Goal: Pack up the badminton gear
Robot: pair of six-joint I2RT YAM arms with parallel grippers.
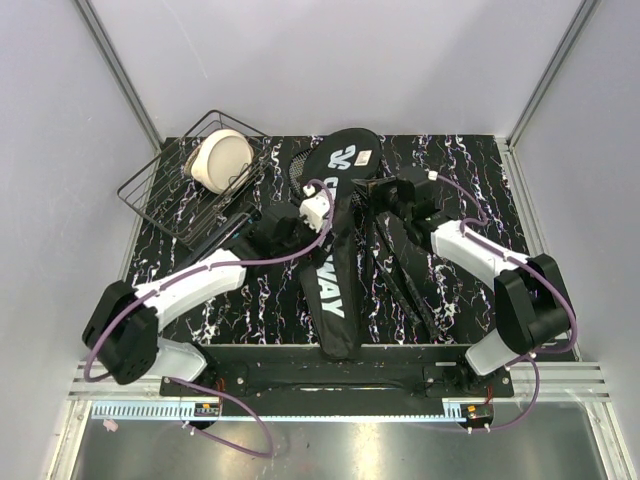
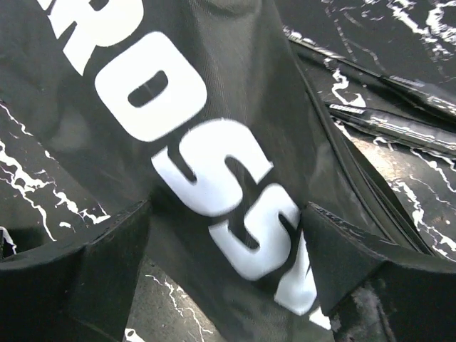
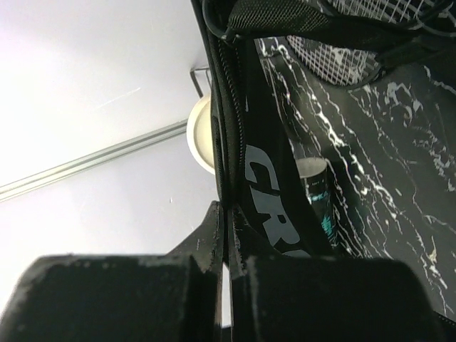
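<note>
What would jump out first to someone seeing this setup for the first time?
The long black bag with big white lettering lies down the middle of the marbled table, the open left gripper straddling it and the right gripper pinched shut on its edge. At far left, a wire basket holds a cream bowl.

racket bag (image 1: 335, 260) crosses mid table (image 1: 485, 165); wire basket (image 1: 185, 195) blocks far left; far-right corner open.

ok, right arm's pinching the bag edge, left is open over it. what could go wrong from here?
The right gripper pinches only a thin edge of the racket bag; it may slip out. The left gripper straddles the bag open; closing could clamp both layers together. The rackets lie close beside the bag; tugging it could drag them.
</note>
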